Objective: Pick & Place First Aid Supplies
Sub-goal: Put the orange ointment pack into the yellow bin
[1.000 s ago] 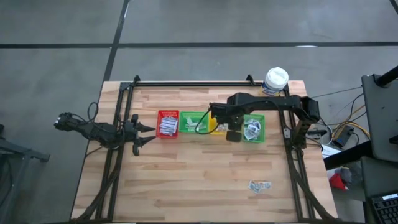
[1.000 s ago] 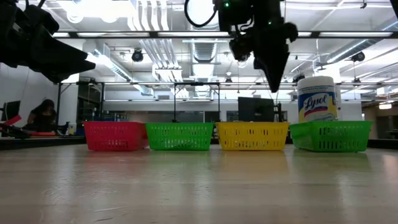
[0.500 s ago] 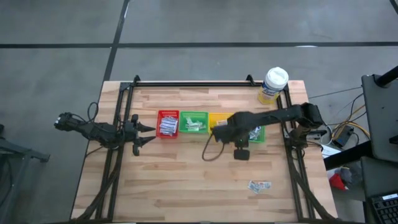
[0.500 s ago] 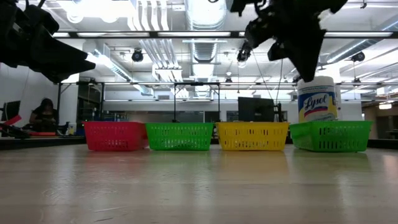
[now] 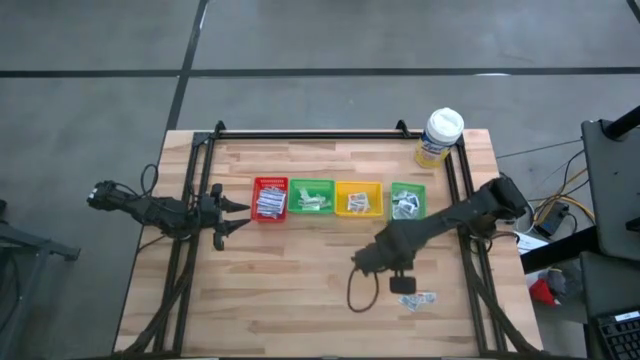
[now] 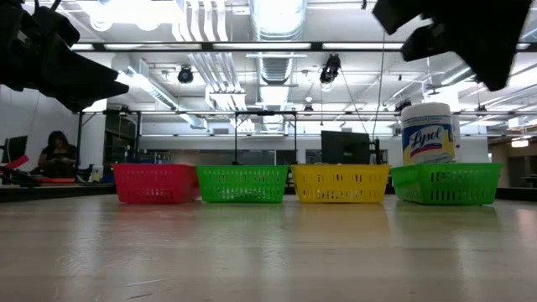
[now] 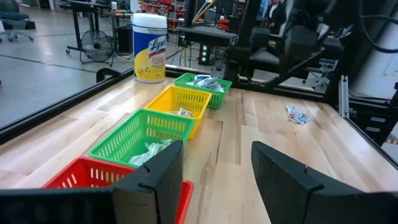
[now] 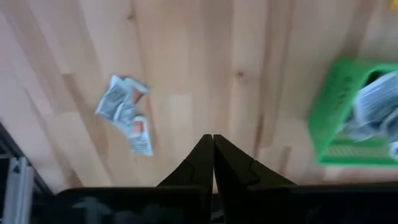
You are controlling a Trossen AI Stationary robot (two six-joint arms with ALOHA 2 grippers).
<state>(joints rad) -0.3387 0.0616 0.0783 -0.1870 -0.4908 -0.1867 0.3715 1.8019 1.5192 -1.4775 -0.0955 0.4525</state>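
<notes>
The loose first aid packets [image 5: 418, 298] are a small heap of white printed sachets lying flat on the wood near the table's near right corner, and they also show in the right wrist view [image 8: 124, 113] and the left wrist view [image 7: 297, 114]. More packets fill the row of four trays. My right gripper [image 5: 403, 284] hangs above the table just left of the heap, fingers shut [image 8: 212, 147] and holding nothing. My left gripper [image 5: 242, 215] waits open at the table's left side, beside the red tray [image 5: 270, 198], its fingers [image 7: 214, 168] apart.
Red, green [image 5: 312, 197], yellow [image 5: 358, 198] and green [image 5: 407, 201] trays stand in a row across the table's middle. A white-lidded yellow-labelled tub [image 5: 441, 137] stands at the far right corner. A black cable loops from the right arm above the wood [image 5: 358, 292]. Dark frame rails run along both sides.
My right gripper has swung from above the yellow and right green trays toward the table's near edge and a little right, ending beside the loose packets. The cable loop followed it. The packets and trays stayed put.
</notes>
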